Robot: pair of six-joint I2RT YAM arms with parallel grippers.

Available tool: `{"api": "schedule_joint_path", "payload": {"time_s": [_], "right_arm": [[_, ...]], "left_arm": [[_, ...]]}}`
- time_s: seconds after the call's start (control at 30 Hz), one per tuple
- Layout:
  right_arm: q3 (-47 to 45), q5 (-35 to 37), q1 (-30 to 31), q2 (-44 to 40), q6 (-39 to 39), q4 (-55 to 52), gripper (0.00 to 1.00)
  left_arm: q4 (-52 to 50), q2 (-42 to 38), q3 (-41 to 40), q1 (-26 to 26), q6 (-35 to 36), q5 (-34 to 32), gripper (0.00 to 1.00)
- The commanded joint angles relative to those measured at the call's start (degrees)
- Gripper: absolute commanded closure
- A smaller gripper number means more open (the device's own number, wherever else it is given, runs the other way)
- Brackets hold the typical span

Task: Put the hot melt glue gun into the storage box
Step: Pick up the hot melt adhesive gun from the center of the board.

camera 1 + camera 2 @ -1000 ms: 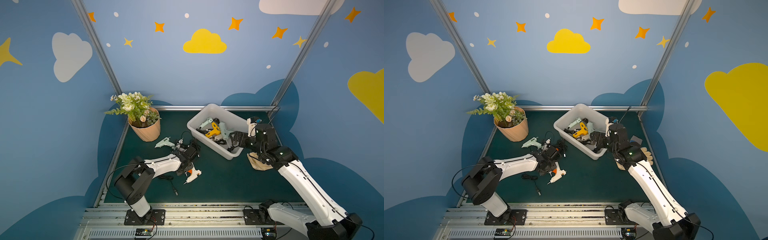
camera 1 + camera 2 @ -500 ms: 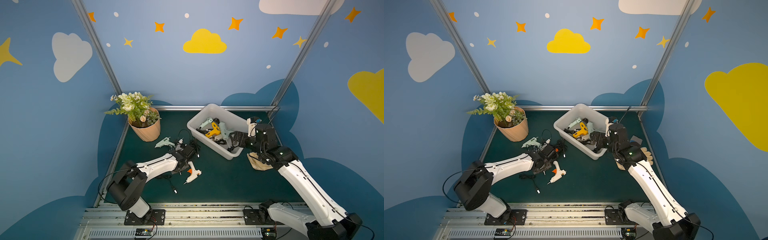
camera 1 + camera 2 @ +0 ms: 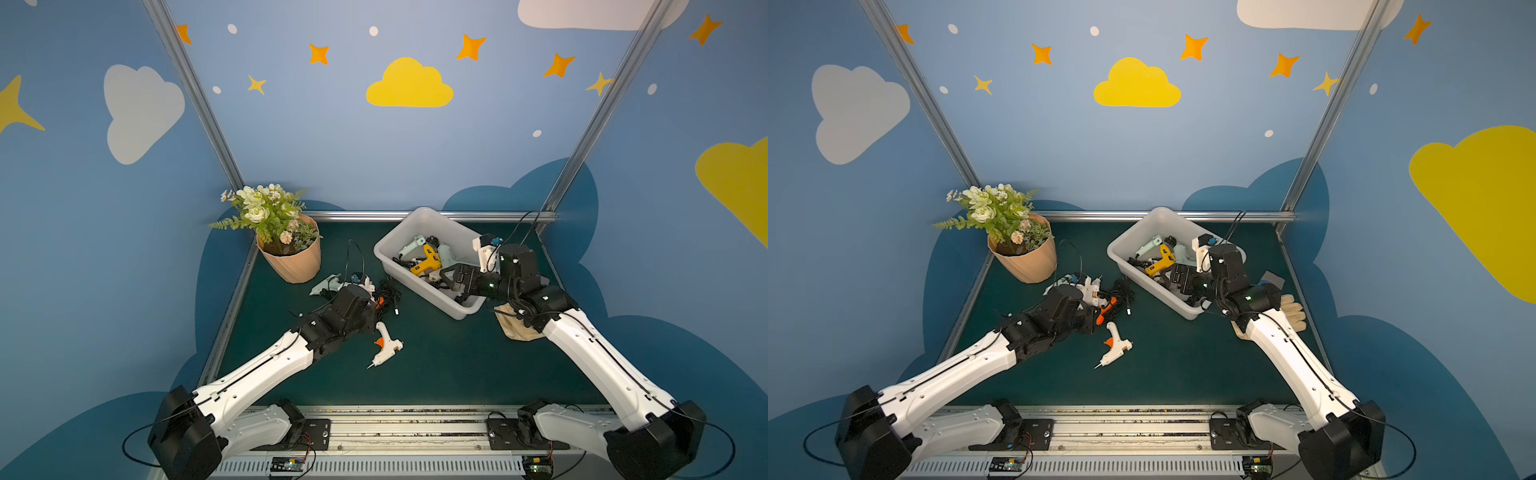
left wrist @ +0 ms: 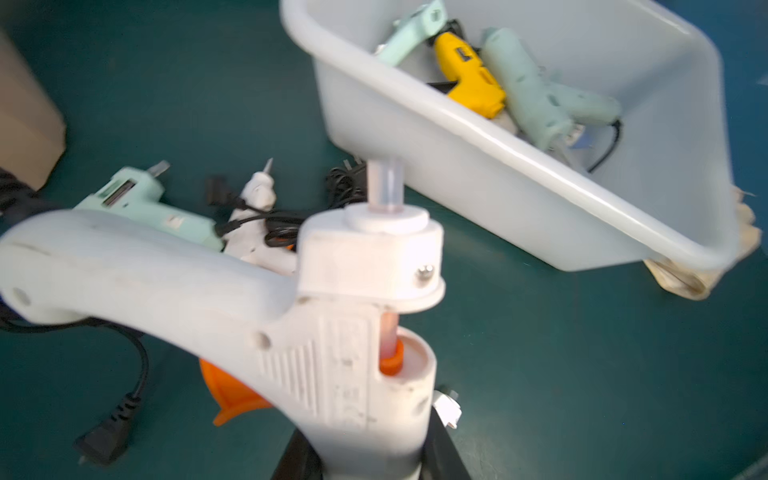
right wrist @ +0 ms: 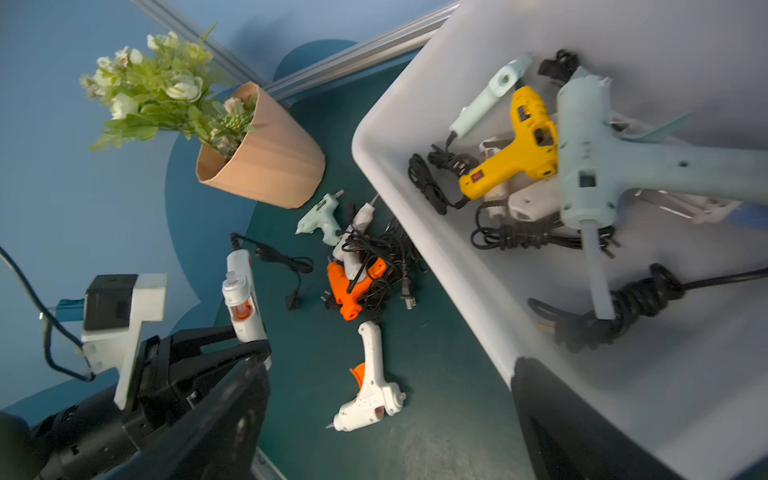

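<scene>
1. L gripper [image 5: 250,338] is clamping narrow on white glue gun [image 4: 332,316], outside storage box [image 3: 409,284], near cord pile [image 5: 365,257].
2. R gripper [image 3: 445,277] is hanging over box w/ jaws wide, empty.
3. Box is sitting back-right on mat [image 3: 436,365], holding yellow gun [image 5: 515,158] + mint guns [image 5: 582,166].

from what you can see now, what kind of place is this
Probably a robot test booth: left arm and right arm on a metal rail, walls painted with a yellow cloud and stars, glue guns near a storage box.
</scene>
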Motion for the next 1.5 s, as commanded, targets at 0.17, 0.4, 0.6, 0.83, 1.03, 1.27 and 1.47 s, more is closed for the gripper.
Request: {"api": "schedule_joint_path", "payload": {"time_s": [0.17, 0.4, 0.6, 0.83, 1.03, 1.27, 1.47], "right_arm": [[1.8, -8.4, 7.3, 6.1, 2.5, 8.8, 0.11], [5.2, -9.6, 12.8, 12.3, 3.5, 10.8, 0.19], [6.4, -8.7, 15.8, 14.4, 5.0, 12.0, 0.22], [6.5, 3.0, 17.5, 9.5, 4.7, 6.6, 0.24], [4.9, 5.0, 18.7, 5.0, 3.9, 7.9, 0.28], [8.9, 3.4, 23.0, 8.0, 2.4, 5.9, 0.32], [9.9, 5.2, 23.6, 11.1, 2.4, 4.6, 0.33]], "left_arm": [[10.2, -4.0, -1.4, -1.1, 16.2, 14.4, 0.97], [11.4, -4.0, -1.8, -1.5, 18.5, 15.8, 0.97], [11.2, -3.7, -1.9, -1.6, 18.9, 15.1, 0.97], [12.5, -5.8, -3.6, -1.6, 18.4, 13.3, 0.97], [13.0, -7.2, -4.2, -1.6, 18.5, 13.1, 0.97], [12.9, -6.5, -3.7, -1.7, 18.1, 13.3, 0.97], [13.0, -7.7, -3.5, -1.6, 18.1, 13.9, 0.97]]}}
